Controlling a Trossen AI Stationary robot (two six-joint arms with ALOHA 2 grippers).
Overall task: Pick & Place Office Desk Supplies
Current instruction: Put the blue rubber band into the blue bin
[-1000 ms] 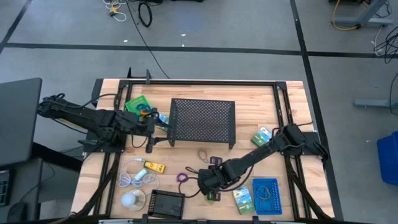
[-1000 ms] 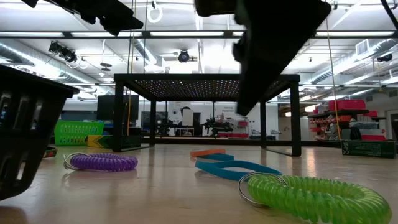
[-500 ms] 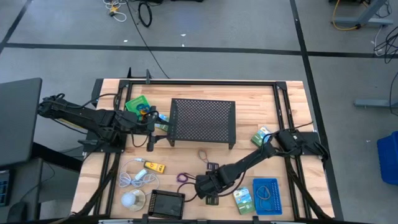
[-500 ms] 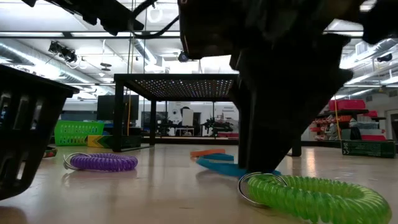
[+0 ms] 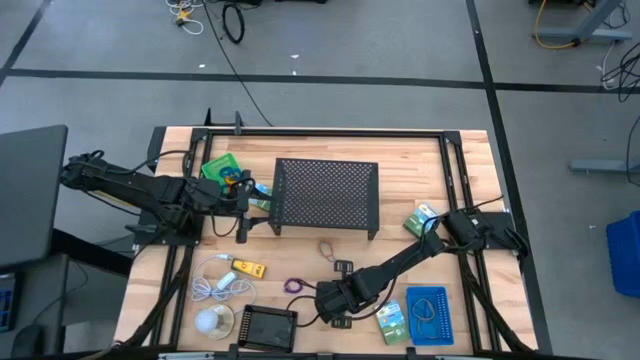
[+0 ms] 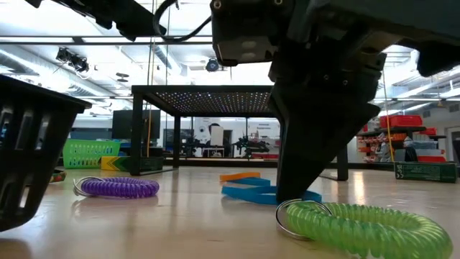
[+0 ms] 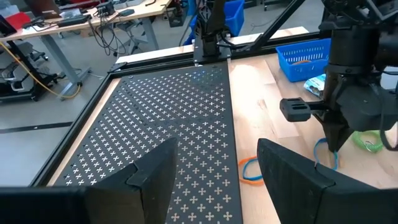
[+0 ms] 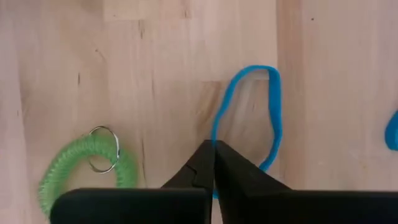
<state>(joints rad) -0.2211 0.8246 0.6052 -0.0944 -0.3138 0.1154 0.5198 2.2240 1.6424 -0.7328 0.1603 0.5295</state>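
The right claw (image 8: 214,163) is down on the tabletop (image 5: 400,150), near its front edge. Its two fingers are pinched tight together on the thin blue loop (image 8: 247,118). The loop is a skinny bright blue band, bent into a long oval, and it lies flat on the wood. Its near end is hidden under the dark fingers, so you cannot see how much of the band is caught.

Just beside it lies a green coil loop (image 8: 81,168) with a small silver ring on it. It looks like a curly, springy cord. Part of it is cut off at the edge of the right wrist view.

The left claw (image 7: 214,168) hangs part open with nothing in it. It is just left of the black mesh rack (image 5: 326,195) at the back of the tabletop.

In the low view you can count one purple coil loop (image 6: 118,188), one thin orange loop (image 6: 239,176), two blue loops and one green coil. From above there is one blue tray (image 5: 430,315) with something thin and dark in it that is too small to make out, one black tray (image 5: 271,326), one yellow block (image 5: 248,267) and three green-blue packets (image 5: 391,320).
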